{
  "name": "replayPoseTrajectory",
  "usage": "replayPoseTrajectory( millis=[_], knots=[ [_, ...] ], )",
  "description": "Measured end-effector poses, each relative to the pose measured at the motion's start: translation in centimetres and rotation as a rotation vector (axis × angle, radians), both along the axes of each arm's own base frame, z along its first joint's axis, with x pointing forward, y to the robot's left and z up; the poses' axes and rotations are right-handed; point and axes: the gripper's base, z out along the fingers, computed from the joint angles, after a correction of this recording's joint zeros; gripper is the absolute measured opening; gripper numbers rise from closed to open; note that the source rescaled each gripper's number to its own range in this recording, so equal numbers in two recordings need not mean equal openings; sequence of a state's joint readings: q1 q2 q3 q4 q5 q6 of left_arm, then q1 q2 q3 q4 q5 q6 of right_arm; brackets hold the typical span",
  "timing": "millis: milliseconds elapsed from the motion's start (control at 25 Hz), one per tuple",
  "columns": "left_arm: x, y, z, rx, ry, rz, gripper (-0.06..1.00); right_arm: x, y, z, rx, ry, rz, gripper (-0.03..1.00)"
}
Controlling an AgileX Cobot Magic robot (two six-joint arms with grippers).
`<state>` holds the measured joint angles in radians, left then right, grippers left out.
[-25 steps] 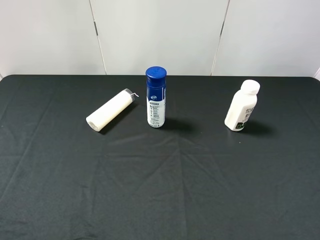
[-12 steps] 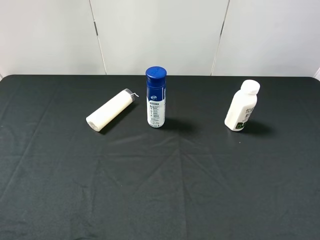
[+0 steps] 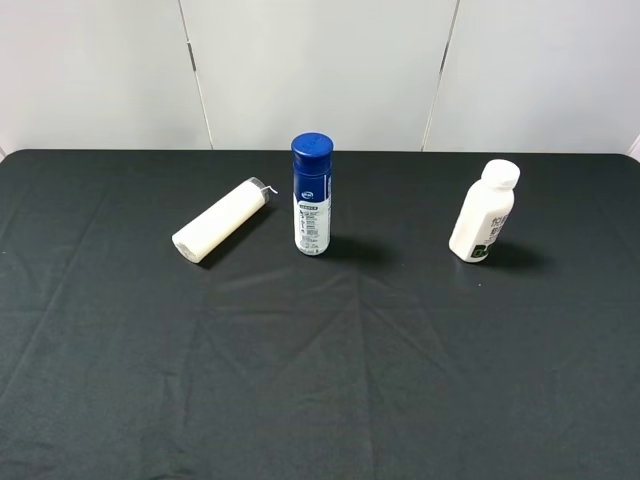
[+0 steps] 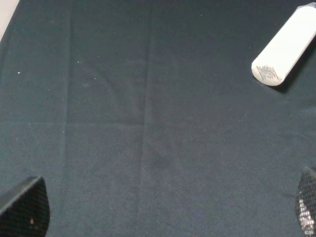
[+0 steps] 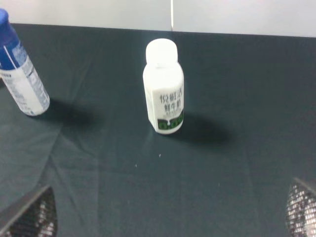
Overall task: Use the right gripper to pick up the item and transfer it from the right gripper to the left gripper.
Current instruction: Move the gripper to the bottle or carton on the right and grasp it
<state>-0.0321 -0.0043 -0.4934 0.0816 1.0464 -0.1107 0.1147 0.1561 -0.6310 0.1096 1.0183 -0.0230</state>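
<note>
Nothing is moving since a second ago. Picking up is not starting yet. Right gripper (image 5: 165,217) is gaping wide, holding nothing, and left gripper (image 4: 165,207) is too. Further off, the white-capped bottle (image 3: 482,222) is standing at the right of the high picture; the right gripper is needing to reach around it.

Bright, even light from above-left in the exterior high view; soft shadows thrown right of the blue-capped bottle (image 3: 312,196) and the item (image 3: 482,213). Sharp there, softer and slightly blurred with a bluish cast in both wrist views.
</note>
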Motion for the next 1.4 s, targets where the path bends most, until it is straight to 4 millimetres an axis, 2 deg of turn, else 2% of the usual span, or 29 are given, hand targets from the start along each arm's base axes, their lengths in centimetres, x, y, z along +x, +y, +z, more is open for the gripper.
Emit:
replayPoseTrajectory(
  millis=[120,400,560,680,840,880,1000,1200,1400],
  knots=[
    [0.0,0.0,0.0,0.0,0.001,0.0,1.0,1.8,0.2,2.7,-0.001,0.022,-0.002,1.0],
    [0.0,0.0,0.0,0.0,0.001,0.0,1.0,7.5,0.9,8.0,-0.079,0.083,0.037,1.0],
    [0.0,0.0,0.0,0.0,0.001,0.0,1.0,11.3,1.3,9.7,-0.156,0.113,0.084,1.0],
    [0.0,0.0,0.0,0.0,0.001,0.0,1.0,14.0,1.8,10.3,-0.198,0.14,0.133,1.0],
    [0.0,0.0,0.0,0.0,0.001,0.0,1.0,17.7,2.6,10.2,-0.233,0.191,0.216,1.0],
    [0.0,0.0,0.0,0.0,0.001,0.0,1.0,17.7,2.6,10.2,-0.233,0.191,0.216,1.0],
    [0.0,0.0,0.0,0.0,0.001,0.0,1.0,20.4,3.2,9.5,-0.252,0.23,0.275,1.0],
    [0.0,0.0,0.0,0.0,0.001,0.0,1.0,24.0,4.0,7.0,-0.304,0.309,0.378,1.0],
    [0.0,0.0,0.0,0.0,0.001,0.0,1.0,26.7,4.3,4.2,-0.366,0.382,0.459,1.0]
  ],
)
